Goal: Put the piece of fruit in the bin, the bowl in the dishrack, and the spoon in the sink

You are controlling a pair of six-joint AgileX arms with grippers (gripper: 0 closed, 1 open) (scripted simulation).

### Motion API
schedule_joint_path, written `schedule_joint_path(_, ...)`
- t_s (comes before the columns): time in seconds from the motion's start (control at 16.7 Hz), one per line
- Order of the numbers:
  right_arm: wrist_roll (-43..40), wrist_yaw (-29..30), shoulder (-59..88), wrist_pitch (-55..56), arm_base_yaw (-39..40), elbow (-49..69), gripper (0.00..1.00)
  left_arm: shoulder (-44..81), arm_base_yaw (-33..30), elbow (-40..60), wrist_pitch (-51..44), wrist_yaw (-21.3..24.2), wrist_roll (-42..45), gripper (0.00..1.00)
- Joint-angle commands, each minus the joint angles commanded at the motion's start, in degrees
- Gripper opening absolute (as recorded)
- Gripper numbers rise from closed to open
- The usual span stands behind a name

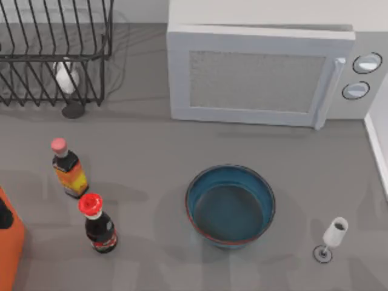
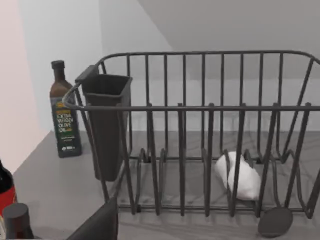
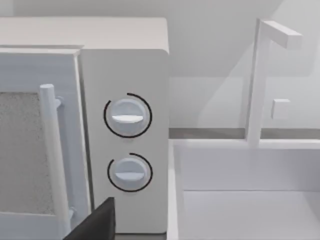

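Note:
The teal-blue bowl [image 1: 230, 206] stands upright and empty on the grey table, in the middle toward the front. At the back left stands the black wire dishrack [image 1: 54, 54] [image 2: 210, 107], with a white rounded object [image 2: 239, 176] lying inside it. The orange bin [image 1: 9, 242] shows at the front left edge. Along the right edge runs the pale rim of the sink [image 1: 377, 151], and its white basin [image 3: 240, 200] lies beside the microwave. The piece of fruit is out of view, and the spoon shows at the front of the rack. A dark piece of my left gripper [image 2: 97, 225] faces the rack. A dark piece of my right gripper [image 3: 95, 222] faces the microwave knobs.
A white microwave [image 1: 260, 73] fills the back middle. Two bottles [image 1: 68, 168] [image 1: 99, 223] stand left of the bowl, and a wine glass [image 1: 332, 237] to its right. A dark olive oil bottle [image 2: 64, 117] and a black cutlery holder [image 2: 105, 125] are by the rack. A faucet [image 3: 260, 75] rises over the sink.

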Motion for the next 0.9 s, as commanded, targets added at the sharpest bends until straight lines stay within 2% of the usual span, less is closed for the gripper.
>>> schedule_joint_path(0.24, 0.0, 0.0, 0.0, 0.0, 0.0, 0.0, 1.0, 0.1, 1.7, 0.4, 0.1, -1.5, 1.8, 1.0)
schedule_joint_path(0.48, 0.0, 0.0, 0.0, 0.0, 0.0, 0.0, 1.0, 5.5, -1.3, 6.1, -4.3, -1.3, -1.1, 1.0)
schedule_joint_path(0.66, 0.0, 0.0, 0.0, 0.0, 0.0, 0.0, 1.0, 15.7, -6.1, 16.6, -11.8, -1.1, -5.8, 1.0)
schedule_joint_path(0.9, 0.0, 0.0, 0.0, 0.0, 0.0, 0.0, 1.0, 37.3, -14.8, 38.7, -26.1, -1.0, -14.4, 1.0)
